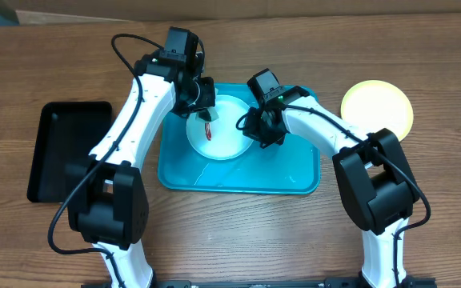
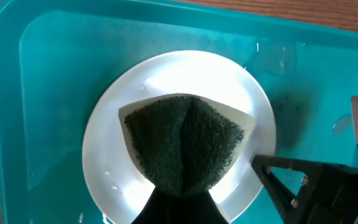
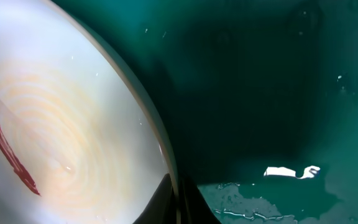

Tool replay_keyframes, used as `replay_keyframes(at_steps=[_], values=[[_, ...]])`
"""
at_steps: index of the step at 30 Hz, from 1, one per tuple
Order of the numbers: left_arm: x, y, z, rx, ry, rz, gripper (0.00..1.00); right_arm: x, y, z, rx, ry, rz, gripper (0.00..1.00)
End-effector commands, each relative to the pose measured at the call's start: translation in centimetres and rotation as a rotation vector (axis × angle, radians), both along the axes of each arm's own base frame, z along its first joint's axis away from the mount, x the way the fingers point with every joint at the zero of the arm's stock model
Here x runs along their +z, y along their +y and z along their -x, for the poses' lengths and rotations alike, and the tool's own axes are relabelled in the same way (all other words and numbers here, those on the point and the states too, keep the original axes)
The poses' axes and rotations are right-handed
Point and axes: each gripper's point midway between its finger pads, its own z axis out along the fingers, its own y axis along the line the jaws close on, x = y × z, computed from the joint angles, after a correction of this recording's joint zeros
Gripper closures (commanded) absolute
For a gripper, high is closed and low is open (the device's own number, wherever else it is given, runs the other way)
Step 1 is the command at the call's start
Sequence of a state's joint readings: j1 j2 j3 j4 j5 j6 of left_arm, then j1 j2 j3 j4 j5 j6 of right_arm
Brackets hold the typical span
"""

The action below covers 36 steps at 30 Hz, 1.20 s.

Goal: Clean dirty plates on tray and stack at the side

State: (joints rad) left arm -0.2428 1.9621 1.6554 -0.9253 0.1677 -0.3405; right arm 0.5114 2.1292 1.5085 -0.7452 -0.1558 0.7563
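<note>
A white plate [image 1: 218, 128] lies in the teal tray [image 1: 294, 172], with a red smear [image 1: 208, 130] on it. My left gripper [image 1: 204, 102] is shut on a dark green sponge [image 2: 184, 142] and holds it over the plate [image 2: 135, 93]. My right gripper [image 1: 256, 128] is shut on the plate's right rim [image 3: 166, 155]; the red smear [image 3: 14, 158] shows in the right wrist view. A clean yellow plate [image 1: 377, 108] lies on the table to the right of the tray.
A black tray [image 1: 66, 148] lies at the left of the table. The teal tray's floor [image 3: 278, 124] is wet, with water streaks near the front. The right arm's fingers [image 2: 316, 183] show at the plate's edge in the left wrist view.
</note>
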Motion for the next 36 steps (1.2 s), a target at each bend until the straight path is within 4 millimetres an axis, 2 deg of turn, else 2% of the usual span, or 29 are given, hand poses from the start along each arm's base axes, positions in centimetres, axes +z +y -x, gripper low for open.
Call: replay_keyframes(at_steps=[1, 5, 11, 14, 18, 22, 27, 32, 36], values=[[-0.3, -0.4, 0.0, 0.023, 0.004, -0.003, 0.96, -1.7, -0.3, 0.9, -0.046, 0.044, 0.035, 0.96], [-2.4, -1.9, 0.1, -0.008, 0.041, 0.014, 0.96, -1.6, 0.0, 0.9, -0.042, 0.038, 0.029, 0.96], [-5.9, -5.6, 0.6, -0.072, 0.109, 0.09, 0.96, -1.6, 0.6, 0.9, -0.029, 0.026, 0.028, 0.96], [-7.9, -6.2, 1.1, -0.06, 0.154, 0.077, 0.96, -1.6, 0.5, 0.8, -0.03, 0.017, 0.034, 0.96], [-9.9, -6.0, 1.8, -0.043, 0.214, 0.061, 0.96, -1.7, -0.1, 0.6, -0.04, 0.005, 0.07, 0.96], [-10.8, -4.0, 2.0, -0.01, 0.23, -0.024, 0.96, -1.7, -0.2, 0.7, -0.04, 0.005, 0.075, 0.96], [-11.2, 0.9, 1.5, 0.058, 0.2, -0.26, 0.96, -1.7, -0.4, 0.6, -0.042, 0.001, 0.081, 0.96], [-10.4, 6.2, 0.5, 0.127, 0.132, -0.527, 0.96, -1.8, -0.6, 0.5, -0.046, -0.006, 0.097, 0.96], [-9.4, 8.9, 0.0, 0.163, 0.094, -0.667, 0.96, -1.8, -0.7, 0.6, -0.046, -0.001, 0.1, 0.96]])
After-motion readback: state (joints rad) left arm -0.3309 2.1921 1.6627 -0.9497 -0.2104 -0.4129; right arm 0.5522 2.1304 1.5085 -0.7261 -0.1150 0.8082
